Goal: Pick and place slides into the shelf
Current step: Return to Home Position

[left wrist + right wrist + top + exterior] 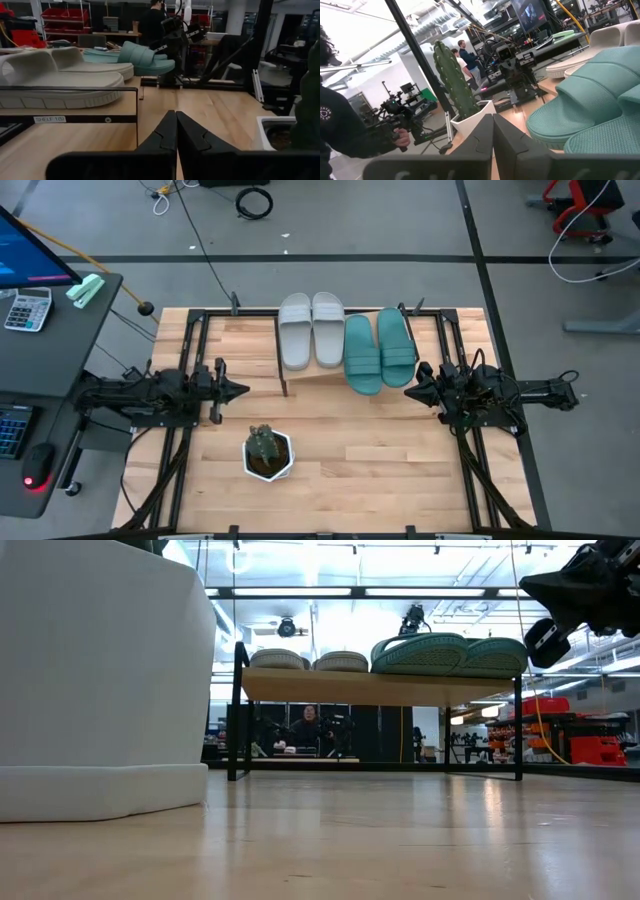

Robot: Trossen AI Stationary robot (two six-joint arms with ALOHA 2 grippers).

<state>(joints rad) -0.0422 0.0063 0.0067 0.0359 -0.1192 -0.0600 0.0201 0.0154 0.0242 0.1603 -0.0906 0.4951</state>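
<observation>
slides [328,330] abreast on shelf [380,688]; potted plant [268,452] before it

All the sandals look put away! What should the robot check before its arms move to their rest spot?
1. Both grey sandals on the shelf: ok, side by side.
2. Both green sandals on the shelf: ok, though they sit a bit crooked.
3. Left hand shut and empty: ok, it is off to the shelf's side.
4. Right hand shut and empty: ok.
5. Right hand not touching the green sandals: cannot tell, it is very close beside them.
6. Plant upright and apart from both hands: ok.
</observation>
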